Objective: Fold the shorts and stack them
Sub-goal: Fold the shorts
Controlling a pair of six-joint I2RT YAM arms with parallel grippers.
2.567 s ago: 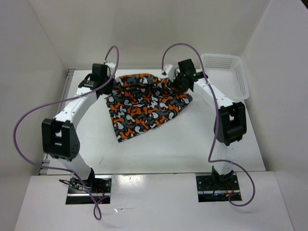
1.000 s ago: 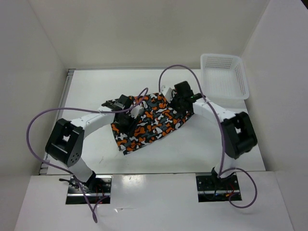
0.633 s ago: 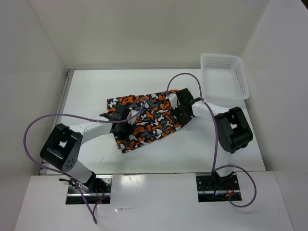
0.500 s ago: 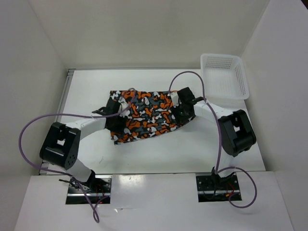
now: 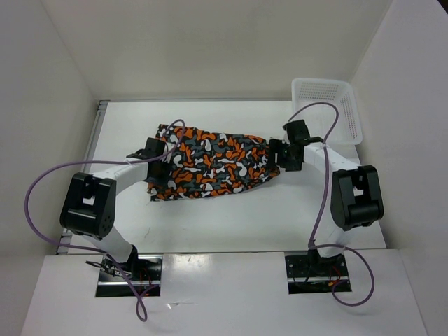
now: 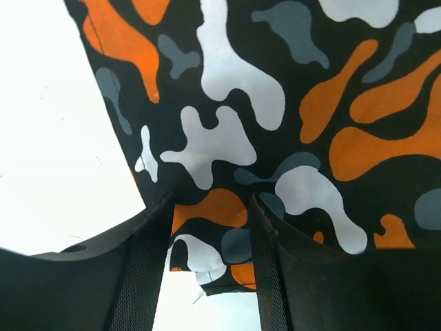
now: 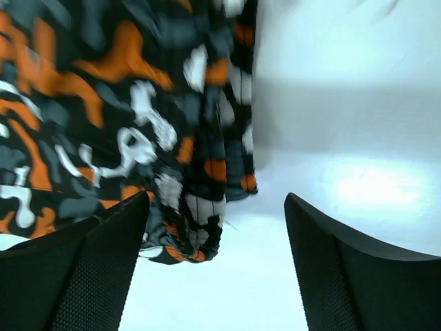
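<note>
The camouflage shorts point(image 5: 213, 164), black with orange, grey and white blotches, lie folded in a flat band across the middle of the table. My left gripper point(image 5: 155, 170) sits low at their left end. In the left wrist view its jaws point(image 6: 210, 201) stand apart astride a corner of the shorts point(image 6: 241, 103), the cloth lying flat between them, not pinched. My right gripper point(image 5: 280, 155) is at the right end of the shorts. The right wrist view shows it point(image 7: 217, 200) wide open, with the bunched hem of the shorts point(image 7: 103, 103) by its left finger and bare table under the rest.
A white mesh basket point(image 5: 355, 115) stands at the back right corner, just behind the right arm. White walls close in the table point(image 5: 231, 217) on three sides. Purple cables loop above both arms.
The shorts have been lowered into a flat band. My left gripper moved down and toward the front with their edge. My right gripper opened, let the cloth go and backed off to the right.
</note>
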